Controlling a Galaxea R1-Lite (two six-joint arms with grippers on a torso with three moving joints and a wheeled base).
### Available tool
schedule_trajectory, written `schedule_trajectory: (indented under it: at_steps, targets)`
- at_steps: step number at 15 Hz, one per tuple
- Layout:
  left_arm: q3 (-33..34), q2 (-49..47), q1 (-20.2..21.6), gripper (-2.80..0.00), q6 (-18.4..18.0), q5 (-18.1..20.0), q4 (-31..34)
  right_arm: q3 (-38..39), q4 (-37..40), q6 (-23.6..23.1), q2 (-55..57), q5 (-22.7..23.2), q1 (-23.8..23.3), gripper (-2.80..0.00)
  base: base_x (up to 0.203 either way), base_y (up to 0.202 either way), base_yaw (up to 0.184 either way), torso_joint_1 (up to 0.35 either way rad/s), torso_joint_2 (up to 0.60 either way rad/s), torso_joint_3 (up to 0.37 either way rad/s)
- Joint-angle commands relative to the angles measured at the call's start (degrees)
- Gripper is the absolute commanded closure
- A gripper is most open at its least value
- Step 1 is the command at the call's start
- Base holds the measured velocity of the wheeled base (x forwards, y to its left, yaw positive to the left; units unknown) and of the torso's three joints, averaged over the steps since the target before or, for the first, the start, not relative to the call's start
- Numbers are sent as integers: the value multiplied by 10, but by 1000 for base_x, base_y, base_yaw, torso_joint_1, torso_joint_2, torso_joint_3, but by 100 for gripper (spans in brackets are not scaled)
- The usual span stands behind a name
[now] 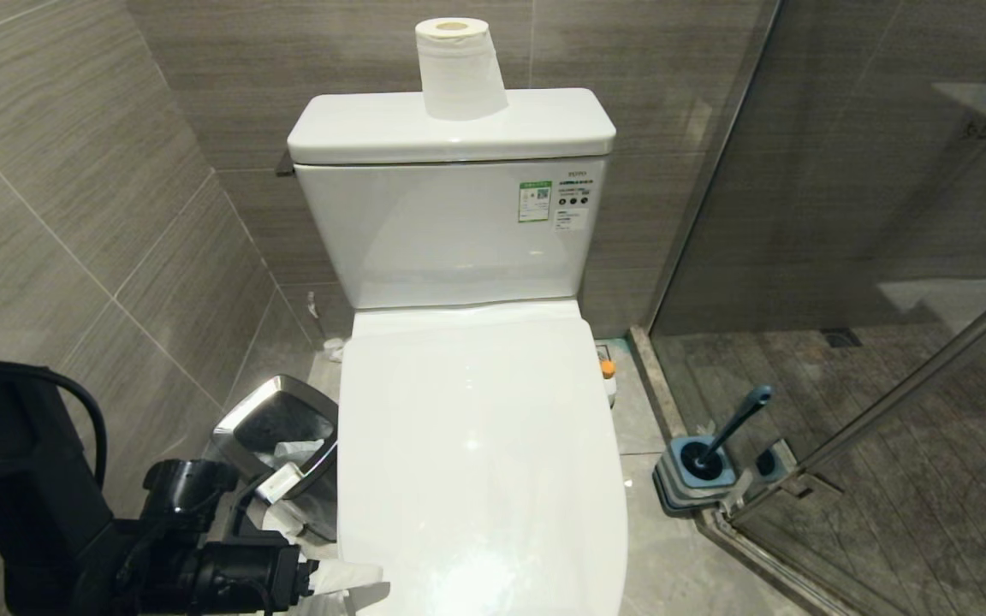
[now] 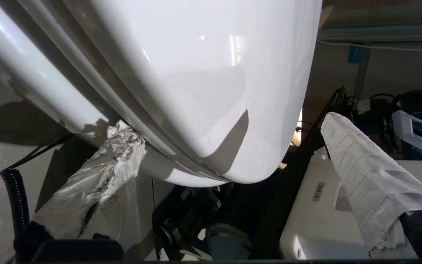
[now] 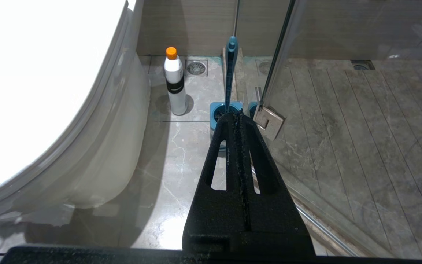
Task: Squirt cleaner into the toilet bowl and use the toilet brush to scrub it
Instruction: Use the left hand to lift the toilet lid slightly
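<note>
A bathroom: a white toilet (image 1: 476,445) with closed lid and cistern (image 1: 450,197) stands against grey tiled walls (image 1: 74,214), a paper roll (image 1: 459,68) on top. A glass shower screen (image 1: 870,171) stands beside it, floor drains (image 3: 196,68) nearby. A steel-rimmed bin (image 1: 275,423), a toilet brush (image 1: 733,428) in its holder (image 1: 698,479) and a cleaner bottle (image 3: 174,82) sit on the floor.

The left arm reaches in low at the near left, its tool (image 2: 233,154) spread wide with cloth-wrapped fingers (image 2: 372,176). The right tool (image 3: 238,121) is closed, fingers pressed together.
</note>
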State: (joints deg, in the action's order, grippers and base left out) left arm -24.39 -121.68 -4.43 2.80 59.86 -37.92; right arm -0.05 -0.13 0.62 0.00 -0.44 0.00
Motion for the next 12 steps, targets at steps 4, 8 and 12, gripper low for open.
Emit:
schedule_trajectory:
  at_steps: [4, 8, 12]
  targets:
    - [-26, 7, -10, -280, 15, 27, -3, 0, 0, 0, 0, 0, 0, 0, 0, 0, 0, 0, 0, 0]
    - [-27, 23, -8, -280, 30, 85, -2, 0, 0, 0, 0, 0, 0, 0, 0, 0, 0, 0, 0, 0]
    - [-41, 37, -9, -280, 35, 88, -2, 0, 0, 0, 0, 0, 0, 0, 0, 0, 0, 0, 0, 0]
